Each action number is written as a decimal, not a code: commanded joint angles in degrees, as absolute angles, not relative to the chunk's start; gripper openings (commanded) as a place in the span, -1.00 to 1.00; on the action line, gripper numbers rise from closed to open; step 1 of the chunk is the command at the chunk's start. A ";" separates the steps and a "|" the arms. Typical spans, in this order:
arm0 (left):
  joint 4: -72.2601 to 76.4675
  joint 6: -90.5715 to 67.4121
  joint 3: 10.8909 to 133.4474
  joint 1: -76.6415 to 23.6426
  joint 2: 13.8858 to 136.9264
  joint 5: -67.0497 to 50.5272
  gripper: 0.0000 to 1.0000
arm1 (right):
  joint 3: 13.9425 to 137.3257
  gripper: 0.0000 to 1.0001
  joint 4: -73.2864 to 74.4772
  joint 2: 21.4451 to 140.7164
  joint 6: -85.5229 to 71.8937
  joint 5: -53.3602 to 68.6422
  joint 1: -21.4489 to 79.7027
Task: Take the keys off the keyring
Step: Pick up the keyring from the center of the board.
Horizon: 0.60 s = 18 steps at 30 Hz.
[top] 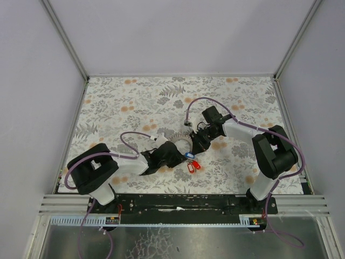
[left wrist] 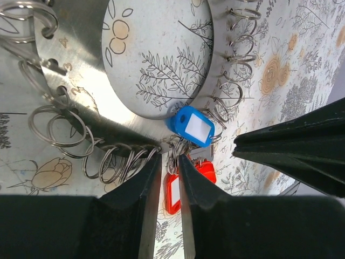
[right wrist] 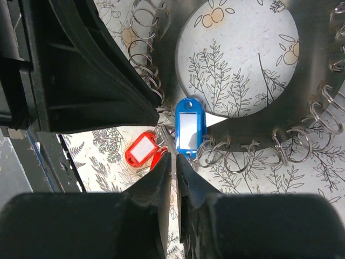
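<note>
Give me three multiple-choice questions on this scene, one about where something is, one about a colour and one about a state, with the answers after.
1. Where is the blue tag?
A) at the edge of the keyring
B) on an arm's base
C) in a far corner of the table

2. What colour is the tag beside it?
A) green
B) red
C) black

3. How do the jaws of the right gripper stand?
A) wide apart
B) out of view
C) nearly together

Answers:
1 A: it overlaps the ring's band, by the small split rings.
2 B: the red tag lies just beside it.
3 C: only a thin slit shows between them.
</note>
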<state>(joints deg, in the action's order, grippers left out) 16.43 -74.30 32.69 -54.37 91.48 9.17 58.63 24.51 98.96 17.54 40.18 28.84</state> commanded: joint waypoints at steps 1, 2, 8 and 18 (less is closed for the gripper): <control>17.42 -75.22 33.76 -54.67 92.74 9.34 -0.64 | 59.64 -0.70 24.26 97.41 17.35 42.35 28.53; 17.40 -75.23 33.65 -54.67 92.61 9.51 -0.65 | 59.62 -0.70 24.31 97.46 17.38 42.32 28.48; 18.21 -75.19 33.67 -54.63 92.91 9.83 -0.80 | 59.68 -0.70 24.43 97.47 17.42 42.74 28.56; 20.20 -73.90 33.07 -54.51 90.83 8.39 -1.00 | 59.62 -0.70 24.78 96.37 17.88 44.73 28.36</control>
<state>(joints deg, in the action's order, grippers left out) 17.65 -74.81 32.99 -54.35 92.51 8.78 58.63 24.53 98.96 17.54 41.67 28.80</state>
